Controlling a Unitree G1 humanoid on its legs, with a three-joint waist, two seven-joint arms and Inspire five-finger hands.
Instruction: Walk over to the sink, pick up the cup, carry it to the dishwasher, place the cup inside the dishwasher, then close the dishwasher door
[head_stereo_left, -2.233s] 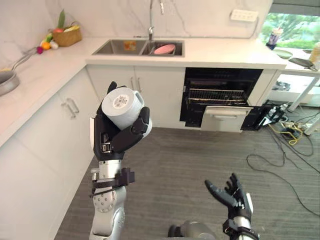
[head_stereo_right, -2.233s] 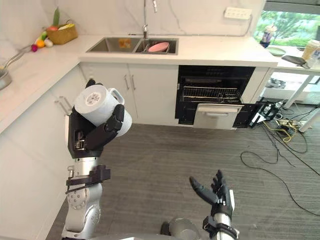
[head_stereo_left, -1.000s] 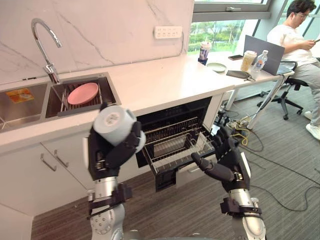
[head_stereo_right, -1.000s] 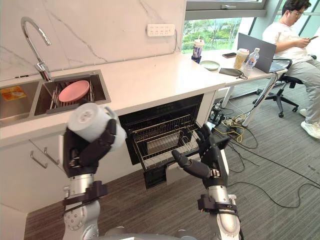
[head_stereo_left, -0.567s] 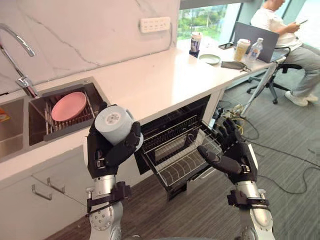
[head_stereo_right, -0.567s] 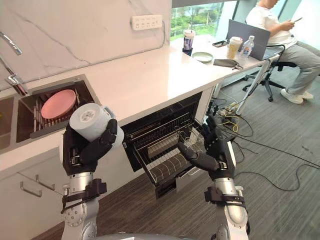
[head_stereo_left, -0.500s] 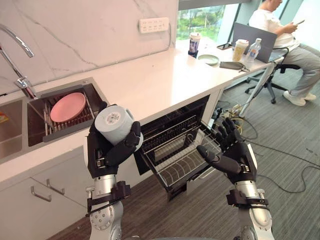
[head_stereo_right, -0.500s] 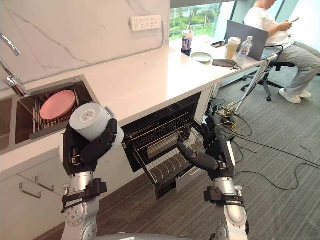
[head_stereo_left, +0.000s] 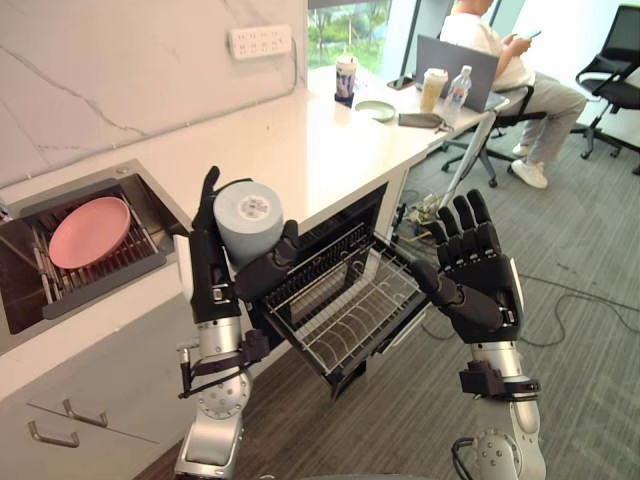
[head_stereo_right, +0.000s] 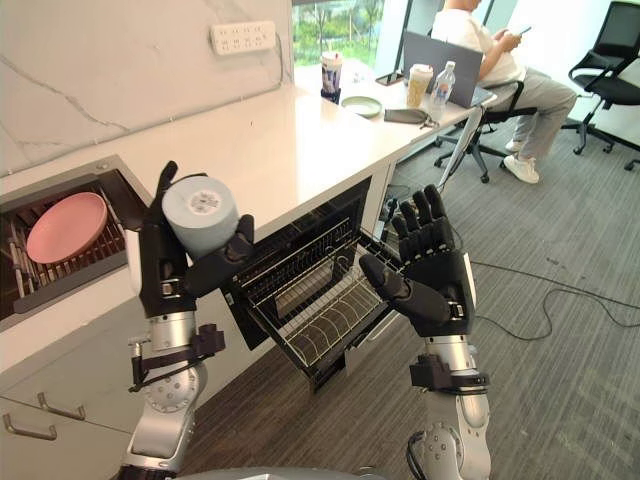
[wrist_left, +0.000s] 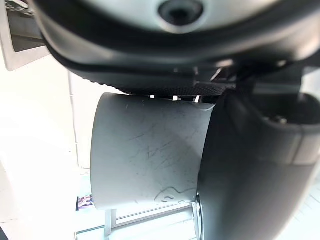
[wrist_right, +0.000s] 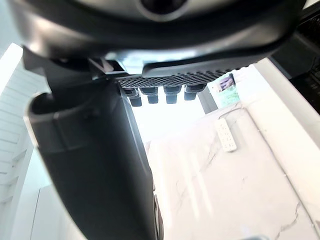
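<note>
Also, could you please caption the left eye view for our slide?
Left hand holds a grey cylindrical cup near the dishwasher's pulled-out wire rack; right hand open.

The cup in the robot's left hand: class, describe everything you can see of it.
The cup is a pale grey cylinder, matte and faintly scratched in the left wrist view. It is held upside down, its flat base toward the head camera with a small round mark at the centre. The left hand grips it, thumb curled across its wall. It hangs beside the dishwasher's pulled-out wire rack, not in it.
</note>
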